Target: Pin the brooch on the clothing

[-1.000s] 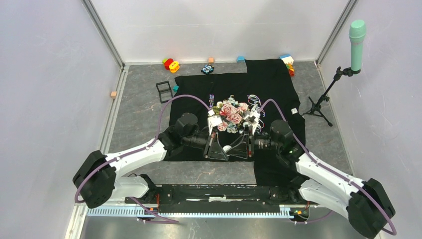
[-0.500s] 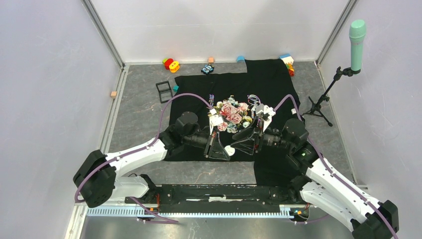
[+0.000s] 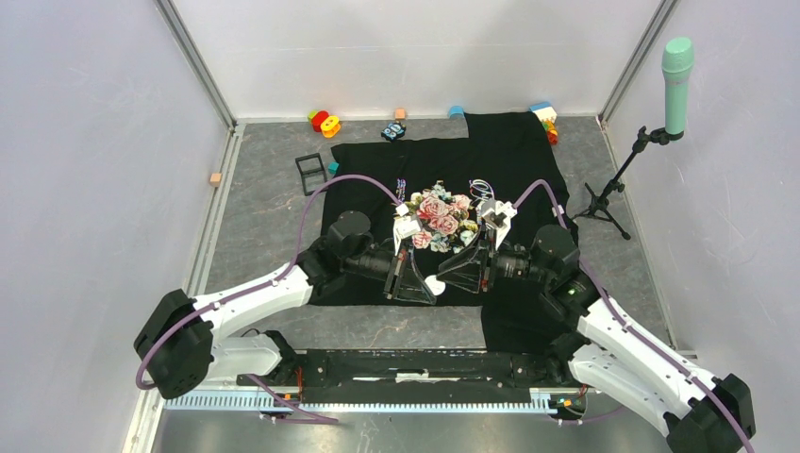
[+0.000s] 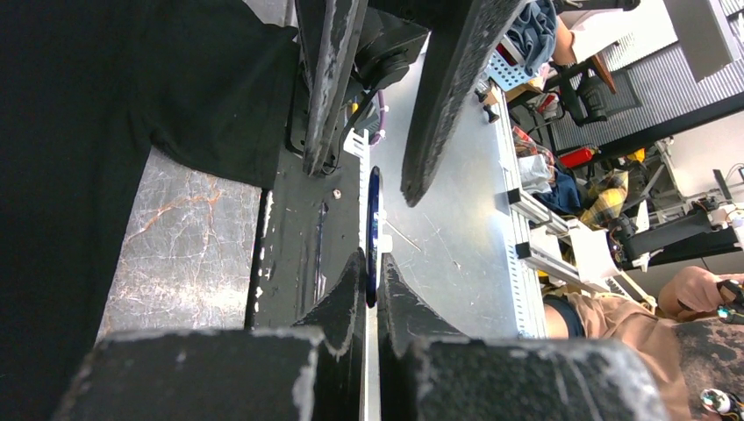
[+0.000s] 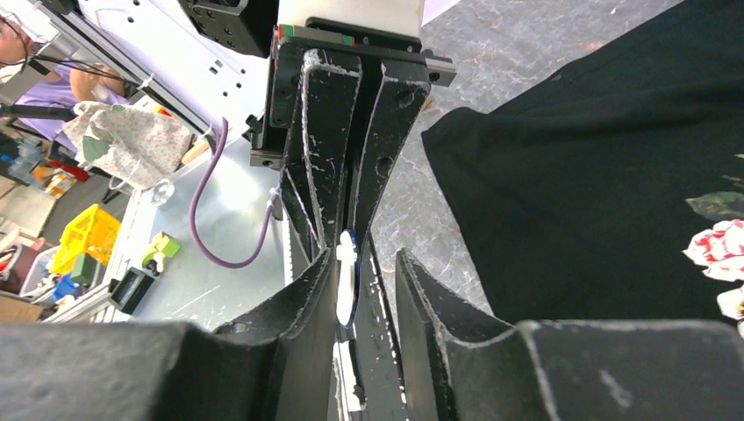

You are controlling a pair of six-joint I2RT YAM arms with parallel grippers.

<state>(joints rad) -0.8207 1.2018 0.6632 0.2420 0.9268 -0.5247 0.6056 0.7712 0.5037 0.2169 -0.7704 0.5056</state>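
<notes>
Two arms reach in from the near edge and meet tip to tip above the shirt's near hem. The left gripper [image 4: 371, 263] is clamped on the one brooch [image 4: 374, 210], a blue disc seen edge-on. The right gripper [image 5: 368, 259] faces it with its two fingers apart, one on each side of the disc. Beyond lies the single black T-shirt [image 3: 509, 160], its rose print [image 3: 439, 219] at twelve o'clock from the grippers. One black square frame [image 3: 310, 173] sits at ten o'clock and one microphone [image 3: 677, 71] on a stand at two.
</notes>
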